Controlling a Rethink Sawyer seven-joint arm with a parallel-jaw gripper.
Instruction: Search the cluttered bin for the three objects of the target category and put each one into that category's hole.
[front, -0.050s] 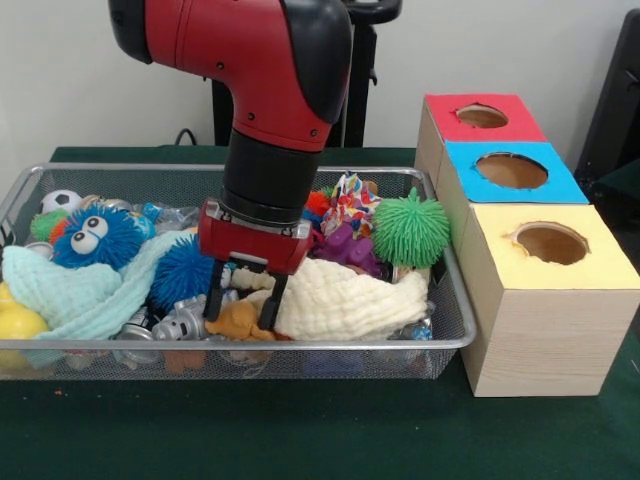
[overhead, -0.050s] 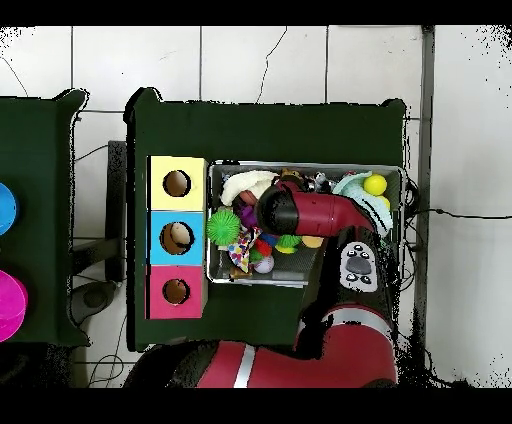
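3 holes wait in the boxes beside the wire bin (front, -0.050s: 455, 335): red (front, -0.050s: 482, 116), blue (front, -0.050s: 512, 170) and yellow (front, -0.050s: 551, 243), all standing just to one side of the bin's end. The target category is not named, so I cannot tell which of the cluttered things are wanted. The gripper (front, -0.050s: 240, 306) is down in the bin's near side, its 2 fingers apart and straddling a small orange-tan thing (front, -0.050s: 240, 320) that lies against the cream cloth (front, -0.050s: 345, 300); nothing is clamped yet. A blue spiky ball (front, -0.050s: 185, 270) sits just beside it, a silver toy (front, -0.050s: 180, 322) near the wire wall, a green spiky ball (front, -0.050s: 410, 228) at the box end. This looks like the grasp step of 1 pick. Next, the fingers would need to close on the orange-tan thing alone, without snagging the cloth, then lift clear of the rim and carry to the matching hole.
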